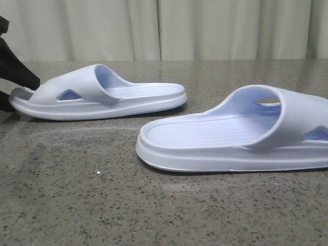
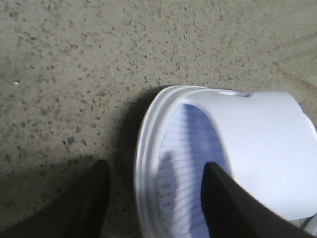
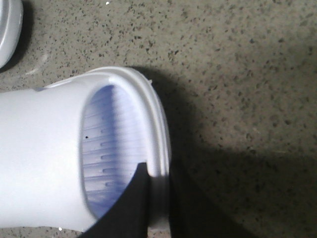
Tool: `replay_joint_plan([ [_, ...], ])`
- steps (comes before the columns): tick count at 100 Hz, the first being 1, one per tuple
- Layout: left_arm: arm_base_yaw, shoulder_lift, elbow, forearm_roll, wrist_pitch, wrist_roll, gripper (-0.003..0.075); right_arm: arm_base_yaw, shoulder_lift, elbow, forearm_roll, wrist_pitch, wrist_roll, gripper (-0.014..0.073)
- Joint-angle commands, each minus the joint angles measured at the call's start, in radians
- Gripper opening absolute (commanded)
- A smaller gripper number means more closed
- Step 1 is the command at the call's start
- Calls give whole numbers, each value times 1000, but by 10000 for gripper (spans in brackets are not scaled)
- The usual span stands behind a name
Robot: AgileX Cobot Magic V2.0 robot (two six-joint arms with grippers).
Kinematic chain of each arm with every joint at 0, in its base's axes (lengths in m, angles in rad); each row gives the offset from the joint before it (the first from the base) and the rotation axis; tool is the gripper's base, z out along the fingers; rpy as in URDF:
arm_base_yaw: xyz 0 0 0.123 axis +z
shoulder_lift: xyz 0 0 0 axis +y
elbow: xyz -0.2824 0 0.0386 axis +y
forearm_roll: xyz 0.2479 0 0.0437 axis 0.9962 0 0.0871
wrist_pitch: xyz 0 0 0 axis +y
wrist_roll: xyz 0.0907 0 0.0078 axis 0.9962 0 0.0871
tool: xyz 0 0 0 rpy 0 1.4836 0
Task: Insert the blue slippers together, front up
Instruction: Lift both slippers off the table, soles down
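The nearer pale lavender-blue foam slide sandal (image 1: 241, 136) lay at four o'clock on the speckled stone table (image 1: 77, 205), its mate (image 1: 100, 95) at ten; the left gripper (image 2: 154, 198) stood open astride that toe rim; the right gripper (image 3: 158, 201) pinched its slipper's rim; both grips should seat deeper before lifting, I judged; no writing showed.

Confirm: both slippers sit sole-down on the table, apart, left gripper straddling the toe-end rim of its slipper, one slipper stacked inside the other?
Not stacked. The front view shows the left slipper and the right slipper lying apart on the table, a strip of bare surface between them. The rest holds: both sole-down, and the left gripper straddles its slipper's toe-end rim.
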Motion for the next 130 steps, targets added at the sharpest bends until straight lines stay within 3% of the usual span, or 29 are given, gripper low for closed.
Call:
replay_joint_plan([
  [1, 2, -18, -29, -57, 41, 11, 288, -6, -11, -31, 30, -20, -21, -102],
  [10, 2, -17, -29, -59, 46, 11, 188, -6, -11, -31, 30, -20, -21, -102],
  [21, 2, -17, -29, -63, 58, 11, 13, -6, -11, -31, 30, -20, -21, -102],
  [64, 16, -103, -29, -59, 74, 23, 15, -6, -12, -59, 28, -68, -21, -102],
  [85, 116, -234, -29, -2, 90, 14, 15, -49, -26, -135, 28, -54, -21, -102],
  [107, 274, -305, -29, 18, 217, -6, 15, -76, -42, -192, 93, -16, 0, -102],
  [130, 284, -299, -25, 15, 268, -8, 15, -77, -67, -220, 158, -1, 0, -102],
])
